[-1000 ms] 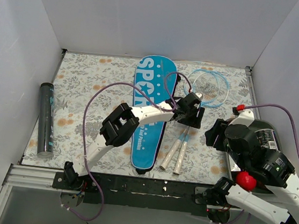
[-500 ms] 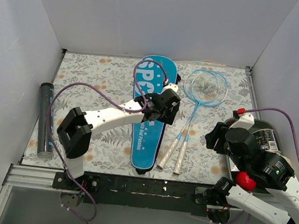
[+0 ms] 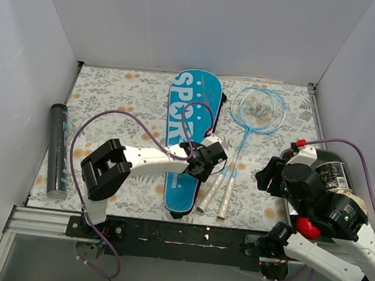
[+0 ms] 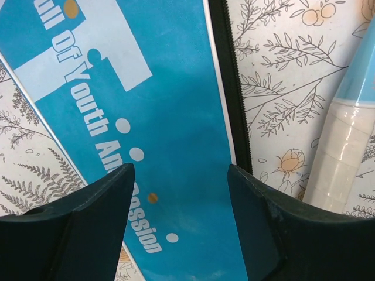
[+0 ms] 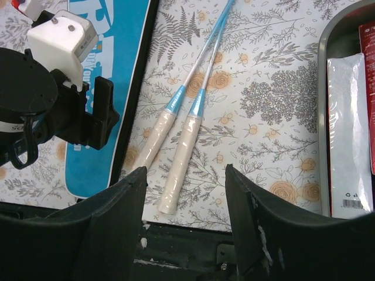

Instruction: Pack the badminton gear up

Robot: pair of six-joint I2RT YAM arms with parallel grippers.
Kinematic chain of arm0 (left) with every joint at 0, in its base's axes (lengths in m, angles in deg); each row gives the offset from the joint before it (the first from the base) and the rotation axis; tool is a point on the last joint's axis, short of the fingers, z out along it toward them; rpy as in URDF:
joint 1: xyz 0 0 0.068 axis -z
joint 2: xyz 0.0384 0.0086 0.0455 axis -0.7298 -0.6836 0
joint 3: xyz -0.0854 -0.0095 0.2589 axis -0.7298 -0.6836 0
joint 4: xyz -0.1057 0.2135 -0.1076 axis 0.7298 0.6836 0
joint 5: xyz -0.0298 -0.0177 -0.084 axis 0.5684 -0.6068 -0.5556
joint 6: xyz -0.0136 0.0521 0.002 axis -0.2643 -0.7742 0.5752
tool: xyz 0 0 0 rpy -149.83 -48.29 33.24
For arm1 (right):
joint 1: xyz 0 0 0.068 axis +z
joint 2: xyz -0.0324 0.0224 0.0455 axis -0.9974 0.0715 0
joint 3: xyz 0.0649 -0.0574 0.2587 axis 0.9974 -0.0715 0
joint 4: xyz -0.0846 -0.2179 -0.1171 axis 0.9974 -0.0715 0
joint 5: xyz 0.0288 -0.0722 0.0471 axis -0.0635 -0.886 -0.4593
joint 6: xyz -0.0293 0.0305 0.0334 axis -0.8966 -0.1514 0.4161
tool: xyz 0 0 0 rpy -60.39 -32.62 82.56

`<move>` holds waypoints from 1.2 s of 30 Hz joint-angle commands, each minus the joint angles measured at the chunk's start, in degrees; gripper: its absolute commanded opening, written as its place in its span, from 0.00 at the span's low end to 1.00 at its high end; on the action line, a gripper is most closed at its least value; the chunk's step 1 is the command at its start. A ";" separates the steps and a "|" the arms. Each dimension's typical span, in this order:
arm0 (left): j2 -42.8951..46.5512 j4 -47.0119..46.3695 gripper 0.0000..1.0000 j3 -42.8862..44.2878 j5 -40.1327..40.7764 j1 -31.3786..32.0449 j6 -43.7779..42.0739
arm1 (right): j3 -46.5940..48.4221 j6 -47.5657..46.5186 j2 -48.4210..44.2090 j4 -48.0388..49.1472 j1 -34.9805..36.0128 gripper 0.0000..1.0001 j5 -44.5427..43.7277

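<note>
floral tablecloth (image 3: 111, 98) | white walls (image 3: 187, 25) | left claw (image 4: 180, 175) spread above cover (image 4: 170, 99) | right claw (image 5: 186, 175) spread, empty

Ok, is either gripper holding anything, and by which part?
Nothing is held. Left gripper open over the blue cover; right gripper open to the right of the racket handles.

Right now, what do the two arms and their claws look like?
Both arms have white links and black joint housings: the left arm and the right arm. A thin purple cable loops along each. The left claw and right claw each have two broad, matte black fingers, no markings visible.
</note>
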 commanded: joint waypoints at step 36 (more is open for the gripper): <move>6.40 -7.73 0.00 -8.47 -4.61 2.49 -0.01 | -4.23 1.88 -1.13 2.94 0.05 0.63 0.96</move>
